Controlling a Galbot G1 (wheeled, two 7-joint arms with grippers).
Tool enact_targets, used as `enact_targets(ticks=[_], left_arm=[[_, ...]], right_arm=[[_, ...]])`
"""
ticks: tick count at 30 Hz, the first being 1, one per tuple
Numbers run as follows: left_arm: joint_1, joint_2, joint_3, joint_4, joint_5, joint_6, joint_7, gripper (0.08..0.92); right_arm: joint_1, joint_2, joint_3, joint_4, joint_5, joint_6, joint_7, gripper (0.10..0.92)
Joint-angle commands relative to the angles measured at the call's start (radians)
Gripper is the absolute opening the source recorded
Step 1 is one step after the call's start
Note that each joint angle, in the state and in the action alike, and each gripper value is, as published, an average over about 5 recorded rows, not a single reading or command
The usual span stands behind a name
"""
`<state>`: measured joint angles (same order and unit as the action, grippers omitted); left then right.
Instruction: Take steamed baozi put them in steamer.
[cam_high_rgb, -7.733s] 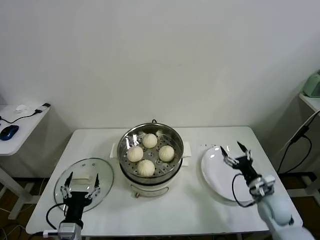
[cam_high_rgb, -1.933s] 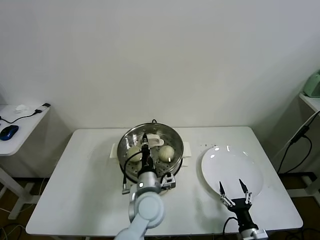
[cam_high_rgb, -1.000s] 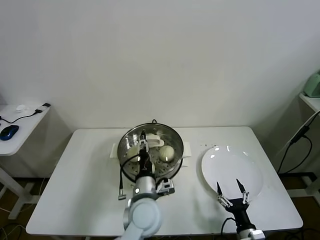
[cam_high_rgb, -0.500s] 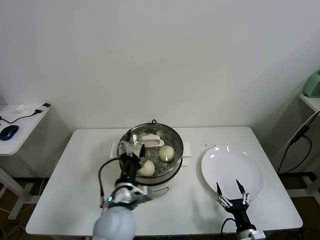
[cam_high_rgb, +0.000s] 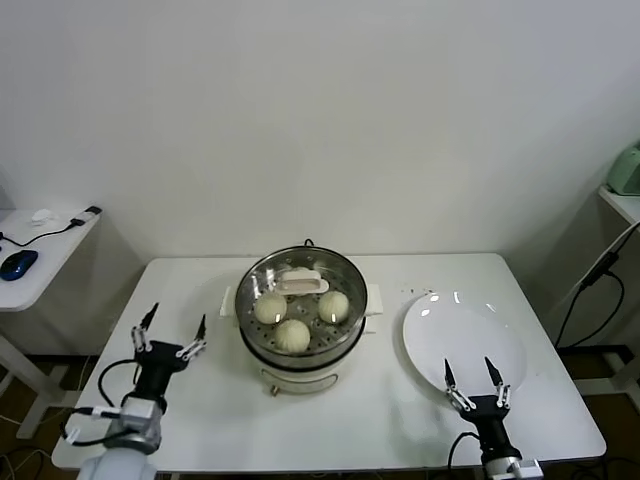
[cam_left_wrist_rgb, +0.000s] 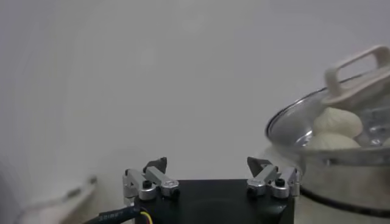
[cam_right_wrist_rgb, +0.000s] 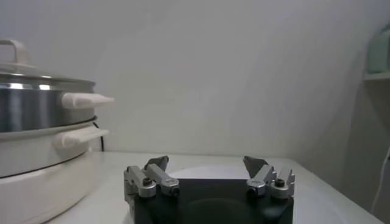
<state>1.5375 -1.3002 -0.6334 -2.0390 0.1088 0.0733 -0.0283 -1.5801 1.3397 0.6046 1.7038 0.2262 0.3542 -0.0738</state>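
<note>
Half a second ago the left gripper (cam_high_rgb: 169, 335) was up against the near-left rim of the steamer; now it hangs over bare table well to the steamer's left, jaws spread wide and empty. Since the first frame the round glass lid with its white handle (cam_high_rgb: 300, 283) has gone from the table's left side onto the steamer, and the right gripper (cam_high_rgb: 475, 384) has come down from the plate's far side to its near edge.

Nearest the robot, the right gripper stands with its two dark fingertips wide apart, holding nothing, just at the near rim of the flat round white plate (cam_high_rgb: 440, 325), which spreads away beyond it. In the right wrist view the same gripper (cam_right_wrist_rgb: 209, 173) points over the plate, with the pot's side off to one flank.

Past the left gripper and toward its inner side sits the round shiny stainless-steel steamer basket (cam_high_rgb: 252, 337) on its white electric pot base (cam_high_rgb: 300, 378). Three cream-white steamed baozi (cam_high_rgb: 292, 334) show clearly through the glass; a fourth is masked by the lid's handle. The left wrist view shows that gripper (cam_left_wrist_rgb: 210, 176) open, with buns under the lid's edge
</note>
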Motion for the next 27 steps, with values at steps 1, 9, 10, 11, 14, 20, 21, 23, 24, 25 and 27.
enact_targets(ticks=[1, 9, 10, 11, 14, 20, 21, 23, 24, 25, 27], left_arm=[[0.077, 0.067, -0.212, 0.013, -0.459, -0.130, -0.027, 0.823], [0.092, 0.033, -0.103, 0.152, -0.439, -0.227, -0.024, 0.823], [0.090, 0.028, -0.094, 0.169, -0.431, -0.238, -0.022, 0.823], [0.088, 0.023, -0.085, 0.187, -0.423, -0.248, -0.020, 0.823], [0.080, 0.018, -0.066, 0.233, -0.398, -0.271, -0.015, 0.823], [0.070, 0.011, -0.047, 0.275, -0.381, -0.283, -0.007, 0.823], [0.068, 0.009, -0.045, 0.278, -0.379, -0.285, -0.007, 0.823], [0.065, 0.005, -0.041, 0.283, -0.375, -0.287, -0.006, 0.823], [0.064, 0.004, -0.039, 0.285, -0.373, -0.289, -0.006, 0.823], [0.063, 0.003, -0.038, 0.285, -0.372, -0.290, -0.006, 0.823], [0.063, 0.001, -0.036, 0.286, -0.368, -0.293, -0.005, 0.823]], right_arm=[[-0.002, 0.001, -0.004, 0.011, 0.022, -0.001, 0.010, 0.823], [-0.002, 0.003, -0.010, 0.018, 0.036, -0.010, 0.010, 0.823], [-0.002, 0.004, -0.011, 0.018, 0.037, -0.011, 0.010, 0.823], [-0.003, 0.004, -0.012, 0.019, 0.038, -0.012, 0.010, 0.823], [-0.004, 0.006, -0.013, 0.019, 0.037, -0.011, 0.010, 0.823], [-0.005, 0.007, -0.015, 0.017, 0.033, -0.005, 0.011, 0.823], [-0.004, 0.007, -0.015, 0.015, 0.031, -0.005, 0.012, 0.823], [-0.004, 0.008, -0.015, 0.013, 0.027, -0.005, 0.015, 0.823], [-0.004, 0.008, -0.015, 0.012, 0.026, -0.005, 0.016, 0.823], [-0.004, 0.008, -0.015, 0.012, 0.025, -0.005, 0.017, 0.823], [-0.004, 0.008, -0.015, 0.011, 0.024, -0.005, 0.017, 0.823]])
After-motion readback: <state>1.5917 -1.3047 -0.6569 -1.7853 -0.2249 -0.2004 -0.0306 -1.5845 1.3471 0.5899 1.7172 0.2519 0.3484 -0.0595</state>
